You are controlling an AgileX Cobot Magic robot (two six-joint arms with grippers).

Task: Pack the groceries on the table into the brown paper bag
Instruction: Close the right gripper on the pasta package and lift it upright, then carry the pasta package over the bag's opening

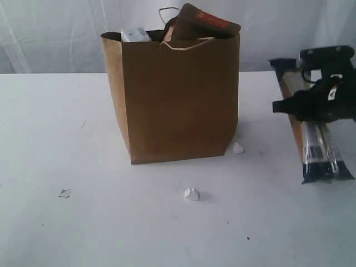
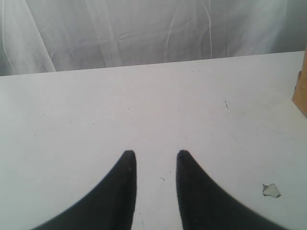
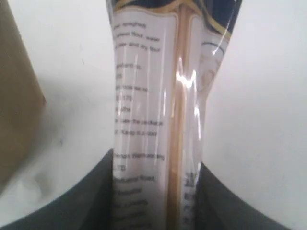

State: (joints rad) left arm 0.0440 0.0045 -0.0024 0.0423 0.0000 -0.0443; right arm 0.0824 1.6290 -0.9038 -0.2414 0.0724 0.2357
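The brown paper bag [image 1: 178, 100] stands upright mid-table, a handle loop showing at its top. A dark brown pack with a red patch [image 1: 203, 25] and a pale item [image 1: 135, 35] poke out of its mouth. The jars and the yellow bottle are out of sight. The long navy-tan packet [image 1: 318, 150] is held above the table [image 1: 83, 222] at the right. My right gripper [image 1: 311, 105] sits over its middle. In the right wrist view both fingers press the packet's [image 3: 158, 96] sides, the gripper [image 3: 156, 191] shut on it. My left gripper [image 2: 156, 155] is open over bare tabletop.
Small white scraps [image 1: 192, 194] lie in front of the bag, at its right corner [image 1: 238, 148] and at the front left [image 1: 65, 193]. The bag's edge [image 2: 301, 91] shows in the left wrist view, and its wall [image 3: 17, 96] in the right wrist view. A white curtain hangs behind.
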